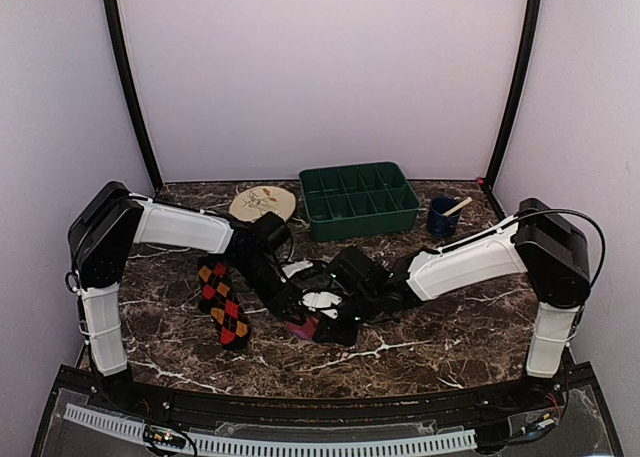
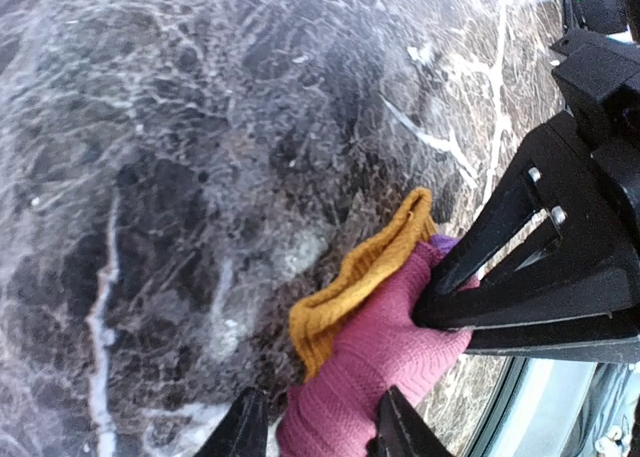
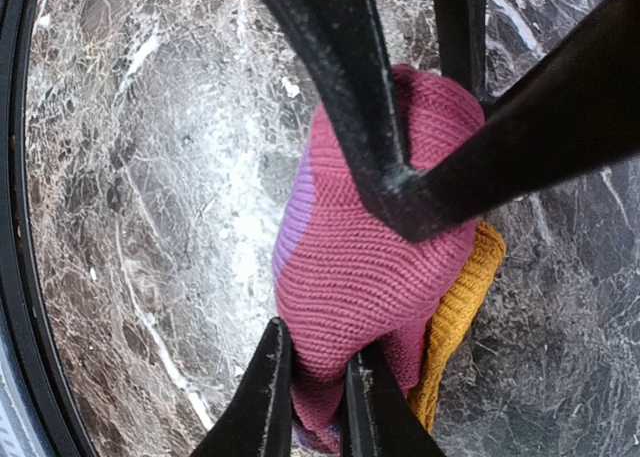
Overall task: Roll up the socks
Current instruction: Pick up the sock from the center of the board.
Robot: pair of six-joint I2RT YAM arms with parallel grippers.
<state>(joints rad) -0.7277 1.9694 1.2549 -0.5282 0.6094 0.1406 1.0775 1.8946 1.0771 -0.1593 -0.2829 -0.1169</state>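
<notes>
Pale walls [image 1: 320,67] close off three sides of a dark, white-veined marble worktop [image 1: 450,327]. Along its far edge stand a beige floral plate [image 1: 262,203], a green divided tray [image 1: 360,199] and a blue cup [image 1: 443,217] with a light stick leaning in it.

Both arms reach in towards the middle of the worktop, where their hands meet over the magenta sock [image 3: 360,267]. This sock is bunched into a thick, folded lump on the marble, well in front of the tray. Its orange-yellow cuff [image 2: 350,287] curls out along one side, and a strip of the purple toe [image 3: 292,227] shows on the other.

The right hand [image 3: 315,407] is closed narrowly, pinching a fold of the magenta fabric between its two fingers. The left hand [image 2: 320,432] straddles the bundle with its fingers partly spread; one finger lies against the knit, while a sliver of marble shows between the other and the fabric (so it is a loose bracket, not a pinch).

The black argyle sock [image 1: 222,303] lies flat and stretched out on the left part of the worktop, beside the left arm and apart from the magenta one, with neither hand touching it.
</notes>
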